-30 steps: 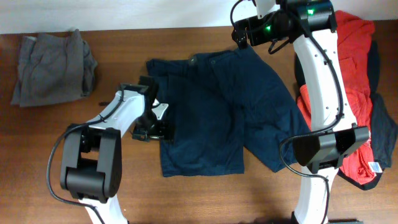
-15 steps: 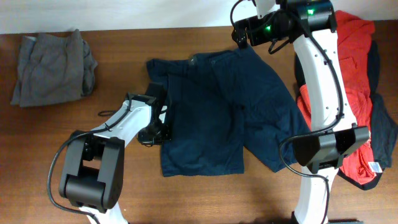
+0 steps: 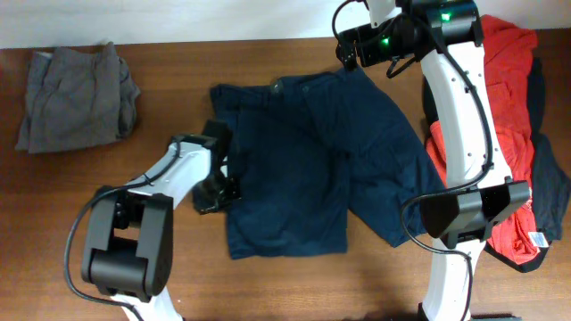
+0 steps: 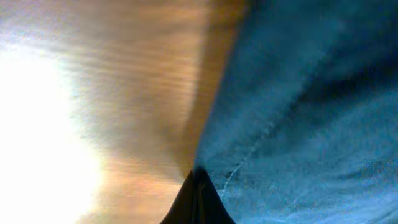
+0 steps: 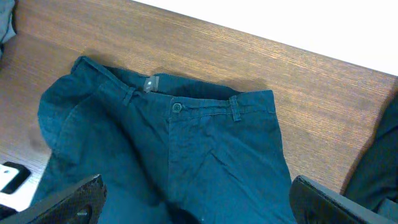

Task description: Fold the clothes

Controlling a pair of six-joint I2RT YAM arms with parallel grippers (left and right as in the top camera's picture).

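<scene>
**Left gripper [image 3: 217, 190] low at the shorts' edge, right gripper [image 3: 346, 49] spread above the waistband**

Seen from overhead, the left gripper sits down on the table [image 3: 53, 214] against the left edge of the navy shorts [image 3: 312, 152], about halfway along the near leg. Its wrist camera is blurred. It shows only a dark fingertip [image 4: 198, 200] meeting the hem of the blue cloth [image 4: 298, 112], but the left gripper is closed.

The right gripper [image 5: 199, 205] hangs over the far end of the shorts [image 5: 186, 155]. Its two fingers are wide apart and grasp nothing, and the buttoned waistband [image 5: 205, 99] lies flat below them.

The shorts are spread out in the middle of the table, with the waistband toward the far edge and both legs pointing toward the near edge. A grey garment [image 3: 76, 94] lies bunched at the far left corner. A red T-shirt [image 3: 513, 80] and black pieces [image 3: 546, 187] are heaped on the right, behind the right arm.
</scene>
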